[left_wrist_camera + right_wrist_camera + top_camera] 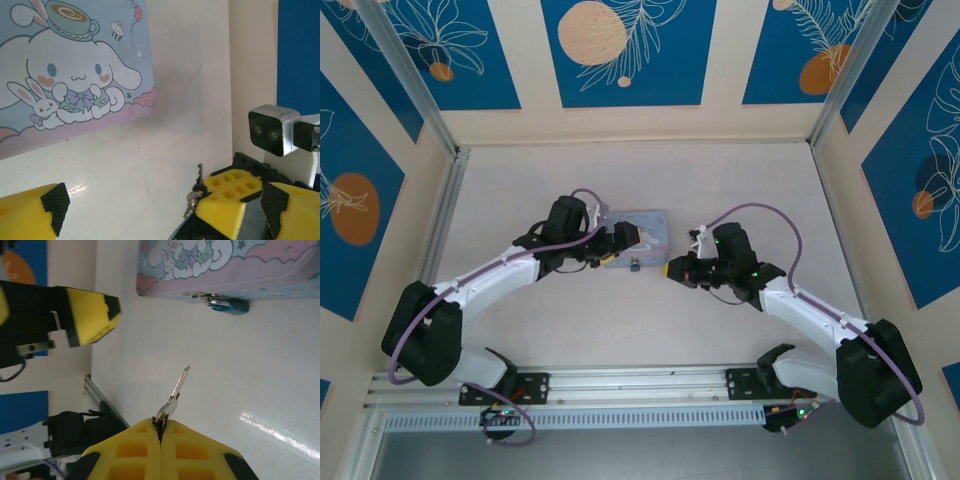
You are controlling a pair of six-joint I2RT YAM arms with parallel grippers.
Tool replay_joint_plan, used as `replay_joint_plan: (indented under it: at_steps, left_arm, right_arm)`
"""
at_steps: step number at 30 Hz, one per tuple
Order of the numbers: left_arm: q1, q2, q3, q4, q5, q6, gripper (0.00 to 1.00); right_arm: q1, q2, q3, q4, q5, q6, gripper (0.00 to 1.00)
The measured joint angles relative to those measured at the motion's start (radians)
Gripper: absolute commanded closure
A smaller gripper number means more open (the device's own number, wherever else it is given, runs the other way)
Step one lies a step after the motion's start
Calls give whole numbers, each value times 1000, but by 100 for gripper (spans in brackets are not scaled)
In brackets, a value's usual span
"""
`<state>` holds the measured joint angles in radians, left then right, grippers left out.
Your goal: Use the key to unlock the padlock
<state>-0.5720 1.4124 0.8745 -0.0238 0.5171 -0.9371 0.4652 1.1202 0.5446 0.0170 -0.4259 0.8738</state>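
The tiny teal-blue padlock [227, 304] hangs at the front edge of the pale blue cartoon tin [250, 270], its metal shackle against the tin's side; from above the padlock [633, 265] is a small blue speck just in front of the tin [642, 228]. My right gripper [161, 432] is shut on the key [177, 389], whose thin blade juts up and points toward the padlock, a short gap away. In the left wrist view the key [199, 176] sticks out of the right gripper's yellow fingers [230, 187]. My left gripper [160, 210] is open beside the tin [75, 65], holding nothing.
The left gripper's yellow finger [90, 315] hangs to the left of the tin in the right wrist view. A metal rail [640, 385] runs along the near table edge. Patterned walls [620, 50] enclose the pale tabletop [620, 330].
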Motion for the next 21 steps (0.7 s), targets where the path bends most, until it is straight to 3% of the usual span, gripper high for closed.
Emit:
replay_joint_plan:
  at_steps: [5,11,21]
  left_arm:
    - [0,-9,-58,102,11,-90,1]
    - [-1,-9,-78,187,18,-190,1]
    - [-1,23,3,196,69,-140,5]
  right_arm:
    - [-81,-32,-37,121,-134,44,100]
    - [-87,-37,-37,225,-192,81,100]
    - [-86,43,3,309,-375,78,100]
